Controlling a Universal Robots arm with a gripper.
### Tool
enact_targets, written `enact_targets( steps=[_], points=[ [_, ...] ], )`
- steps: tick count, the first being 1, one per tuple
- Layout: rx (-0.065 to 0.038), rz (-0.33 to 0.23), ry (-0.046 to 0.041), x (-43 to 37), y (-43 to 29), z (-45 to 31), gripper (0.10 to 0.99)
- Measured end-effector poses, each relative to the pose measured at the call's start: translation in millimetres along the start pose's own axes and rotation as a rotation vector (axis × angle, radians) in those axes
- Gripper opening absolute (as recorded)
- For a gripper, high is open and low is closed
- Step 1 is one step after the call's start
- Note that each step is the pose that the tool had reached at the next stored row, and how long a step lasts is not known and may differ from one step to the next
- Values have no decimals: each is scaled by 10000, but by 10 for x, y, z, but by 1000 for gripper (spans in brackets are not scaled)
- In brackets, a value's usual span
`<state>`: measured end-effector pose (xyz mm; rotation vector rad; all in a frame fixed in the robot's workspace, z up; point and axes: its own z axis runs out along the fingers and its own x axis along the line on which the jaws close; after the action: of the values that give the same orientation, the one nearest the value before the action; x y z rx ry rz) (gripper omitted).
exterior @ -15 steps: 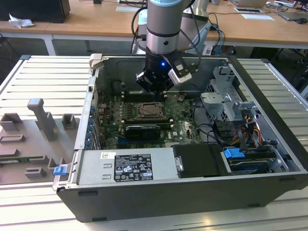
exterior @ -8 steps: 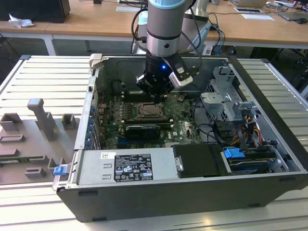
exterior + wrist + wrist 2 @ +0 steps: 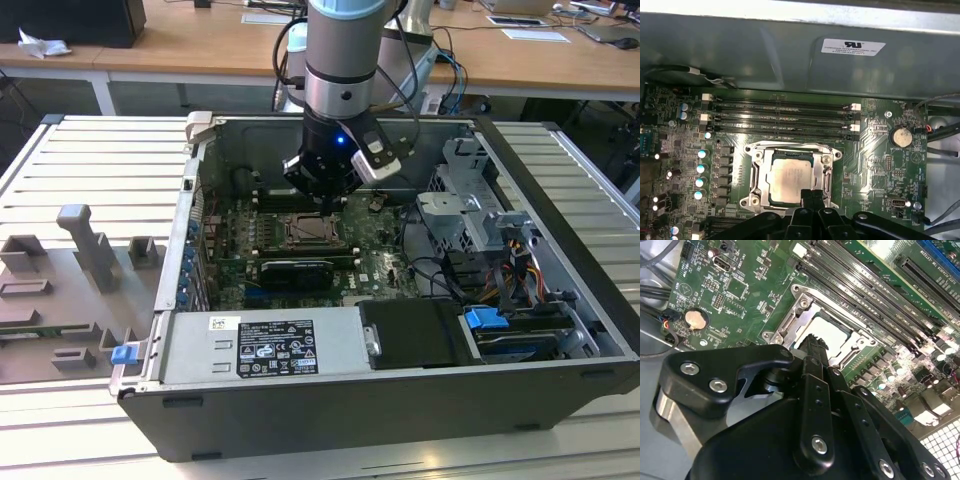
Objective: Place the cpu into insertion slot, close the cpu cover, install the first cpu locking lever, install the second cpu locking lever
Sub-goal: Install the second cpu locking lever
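First wrist view: the cpu [image 3: 790, 178] is seen seated in the insertion slot [image 3: 756, 176], framed by the cpu cover [image 3: 788, 147] laid flat around it. The gripper [image 3: 809, 197] is positioned at the socket's edge, its fingers [image 3: 805, 199] drawn narrow, nearly together, with nothing seen held. Memory slots [image 3: 782, 116] are noted beside the socket. Exterior view: the gripper [image 3: 325, 198] is recorded low inside the open computer case [image 3: 560, 300], just over the motherboard [image 3: 385, 265].
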<state>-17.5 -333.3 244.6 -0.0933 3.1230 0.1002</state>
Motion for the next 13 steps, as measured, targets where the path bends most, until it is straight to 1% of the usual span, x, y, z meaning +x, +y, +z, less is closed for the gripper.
enact_targets(
  steps=[2, 4, 5, 7, 10, 12, 13],
  points=[
    [3, 0, 2, 0, -1, -6, 106],
    [0, 0, 0, -1, 1, -35, 106],
    [0, 0, 0, -1, 3, -67, 106],
    [-2, -1, -1, -1, 2, -83, 106],
    [-1, -1, 0, 1, -36, -86, 106],
    [0, 0, 1, 4, -83, -89, 106],
    [-1, 0, -1, 5, -94, -90, 106]
  ],
)
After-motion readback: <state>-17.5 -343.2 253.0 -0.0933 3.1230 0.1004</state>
